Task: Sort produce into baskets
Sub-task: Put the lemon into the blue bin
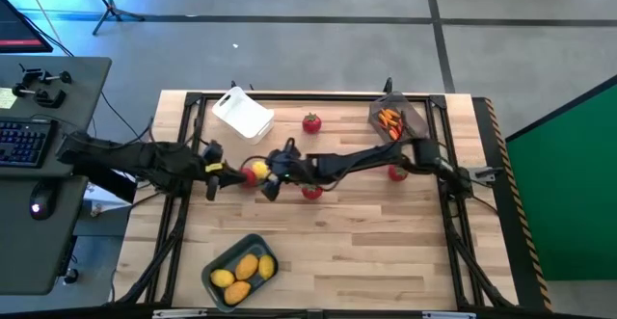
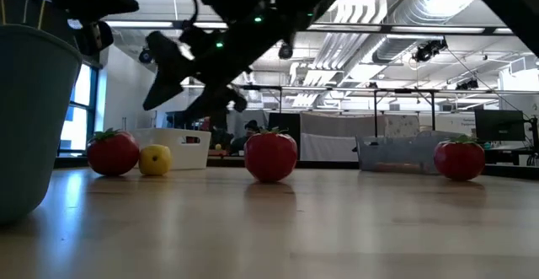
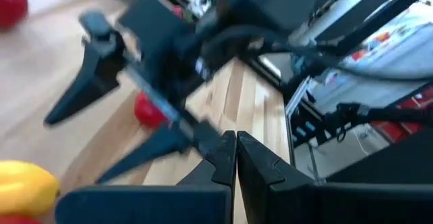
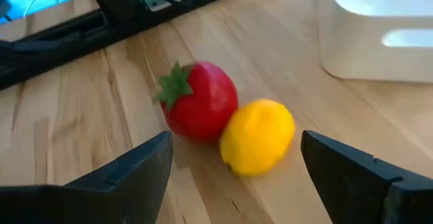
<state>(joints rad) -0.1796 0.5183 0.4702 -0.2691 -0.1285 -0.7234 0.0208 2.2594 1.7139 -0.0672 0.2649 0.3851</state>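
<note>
While our right gripper hangs wide open and empty, the lemon lies just ahead between its fingers, touching a tomato (left gripper shut, empty, beside them).

On the wooden surface four red fruits sit: one touching a yellow fruit, one mid-surface, one behind it, one to the right. A grey-blue basket looms left; a white basket stands behind.

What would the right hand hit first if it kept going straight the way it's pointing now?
Most likely the yellow fruit, centred between the open right hand fingers and touching the red fruit beside it.
</note>
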